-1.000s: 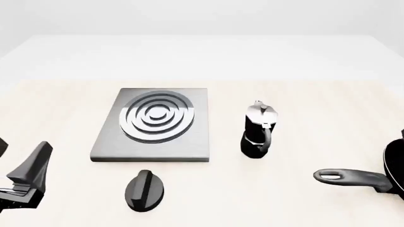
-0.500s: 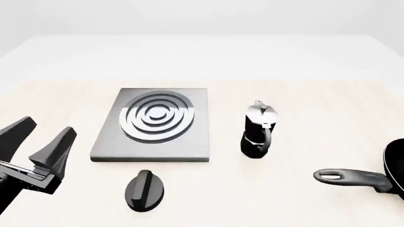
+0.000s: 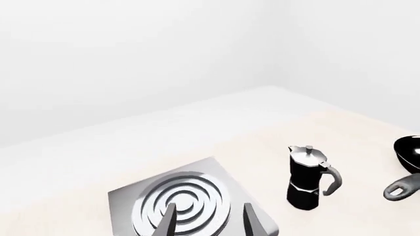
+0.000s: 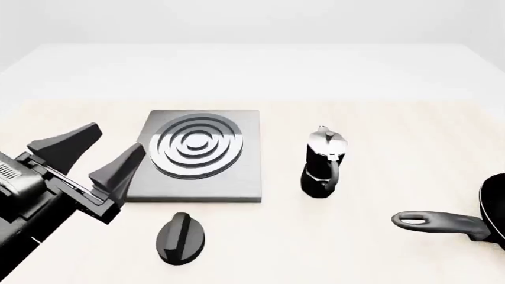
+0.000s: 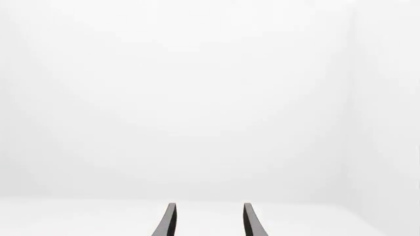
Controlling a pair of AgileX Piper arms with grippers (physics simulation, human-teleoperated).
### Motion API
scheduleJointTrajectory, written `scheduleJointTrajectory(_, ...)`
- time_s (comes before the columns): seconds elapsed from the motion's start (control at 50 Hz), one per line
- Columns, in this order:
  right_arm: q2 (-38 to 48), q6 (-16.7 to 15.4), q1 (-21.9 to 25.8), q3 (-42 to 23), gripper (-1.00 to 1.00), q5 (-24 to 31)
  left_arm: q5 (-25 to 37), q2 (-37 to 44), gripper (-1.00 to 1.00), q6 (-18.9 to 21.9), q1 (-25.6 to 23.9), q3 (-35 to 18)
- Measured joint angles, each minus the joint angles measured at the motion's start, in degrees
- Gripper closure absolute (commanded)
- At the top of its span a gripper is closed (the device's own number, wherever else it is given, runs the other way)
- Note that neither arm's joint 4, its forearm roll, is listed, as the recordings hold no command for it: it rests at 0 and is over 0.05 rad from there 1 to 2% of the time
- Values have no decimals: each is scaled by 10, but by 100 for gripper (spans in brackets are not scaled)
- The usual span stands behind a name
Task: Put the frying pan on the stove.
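The frying pan [image 4: 489,216] lies at the table's far right, cut off by the frame edge, with its long looped handle [image 4: 438,222] pointing left. It also shows in the left wrist view [image 3: 408,150]. The stove [image 4: 197,148], a grey slab with silver rings, lies left of centre and also shows in the left wrist view [image 3: 190,189]. My left gripper [image 4: 118,139] is open and empty, just left of the stove's left edge and far from the pan; it also shows in its own wrist view [image 3: 207,206]. My right gripper [image 5: 208,206] is open and empty, facing a blank white background; it is out of the front view.
A black-and-silver moka pot [image 4: 322,163] stands between the stove and the pan, and shows in the left wrist view [image 3: 307,179]. A black oval knob [image 4: 180,236] lies in front of the stove. The pale tabletop [image 4: 379,118] stretches behind them.
My left gripper has come up from the lower left and moved right and forward, reaching the stove's left edge. The pan, moka pot and knob have not moved.
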Motion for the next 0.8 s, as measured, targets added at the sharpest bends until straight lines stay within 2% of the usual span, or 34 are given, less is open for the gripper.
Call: scheduleJointTrajectory(0.8, 0, -3, -3, -135, -100, 77, -93, 197, -100, -1, -156, -106)
